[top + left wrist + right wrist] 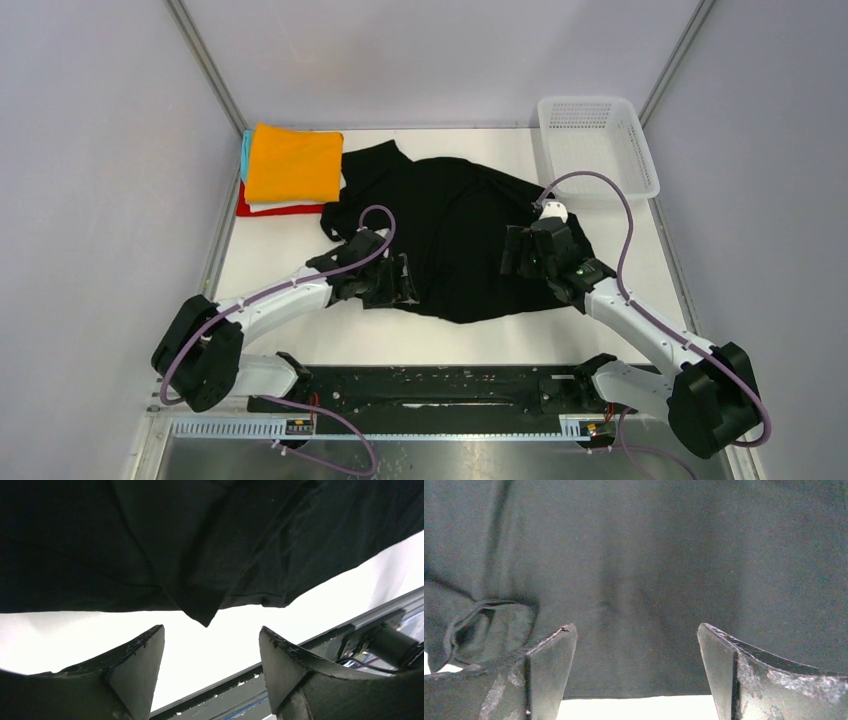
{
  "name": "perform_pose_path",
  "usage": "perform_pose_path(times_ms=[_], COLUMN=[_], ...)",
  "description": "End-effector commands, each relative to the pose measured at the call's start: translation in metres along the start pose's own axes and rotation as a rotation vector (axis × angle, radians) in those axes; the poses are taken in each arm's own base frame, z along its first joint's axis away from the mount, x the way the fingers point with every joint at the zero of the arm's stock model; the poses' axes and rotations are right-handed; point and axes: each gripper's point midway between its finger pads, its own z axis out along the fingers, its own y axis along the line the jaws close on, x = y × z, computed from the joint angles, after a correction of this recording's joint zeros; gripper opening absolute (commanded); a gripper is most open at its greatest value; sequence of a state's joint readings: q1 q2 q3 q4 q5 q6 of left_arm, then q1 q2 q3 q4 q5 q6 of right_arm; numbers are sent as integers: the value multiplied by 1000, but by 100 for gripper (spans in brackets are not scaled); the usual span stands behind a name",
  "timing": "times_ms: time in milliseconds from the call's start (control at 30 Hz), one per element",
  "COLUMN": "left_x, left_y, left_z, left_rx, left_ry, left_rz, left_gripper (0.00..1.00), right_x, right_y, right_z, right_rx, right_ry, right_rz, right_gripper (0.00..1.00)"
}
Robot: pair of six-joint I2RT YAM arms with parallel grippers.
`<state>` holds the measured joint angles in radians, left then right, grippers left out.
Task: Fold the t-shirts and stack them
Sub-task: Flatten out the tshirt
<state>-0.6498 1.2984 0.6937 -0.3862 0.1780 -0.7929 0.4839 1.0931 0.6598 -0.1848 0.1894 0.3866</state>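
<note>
Since both claws stand apart and empty, nothing is gripped. The left gripper (211, 628) hovers just short of the near hem; the right gripper (635, 626) sits over cloth near that edge. The black t-shirt (450, 230) lies spread and rumpled mid-table (300, 340). Judged light, limp, not slippery. It will sag and crease, so pinch hem corners or doubled edges, both sides together. Far left is the folded stack, orange t-shirt (293, 162) on top with white, red and teal edges showing. The basket (598, 140) is in the far right corner.

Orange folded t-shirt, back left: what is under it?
Edges of a white folded shirt, a red folded shirt and a teal folded shirt peek out; their covered parts are hidden.
</note>
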Motion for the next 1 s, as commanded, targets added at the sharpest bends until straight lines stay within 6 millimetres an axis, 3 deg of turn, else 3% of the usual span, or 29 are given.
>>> perform_pose_path(times_ms=[0,167,300,567,800,967], left_x=[-16,-5,-14,-39,-40,-49], left_y=[-20,-11,-2,-2,-1,-1], left_z=[1,14,17,16,20,10], left_rx=[8,-112,-246,-351,-365,-376], left_ry=[-69,-4,-44,-126,-109,-163], left_rz=[127,209,250,230,244,230], left_gripper=[68,66,61,39,0,0], right_x=[-11,-14,-15,-17,-17,-17], right_y=[-13,-22,-27,-43,-55,-62], right_z=[-6,-9,-12,-16,-18,-19], right_rx=[55,91,110,172,221,241], right_ry=[-65,-84,-96,-123,-132,-138], right_rz=[4,-6,-7,-1,21,40], right_gripper=[99,99,99,99,99,99])
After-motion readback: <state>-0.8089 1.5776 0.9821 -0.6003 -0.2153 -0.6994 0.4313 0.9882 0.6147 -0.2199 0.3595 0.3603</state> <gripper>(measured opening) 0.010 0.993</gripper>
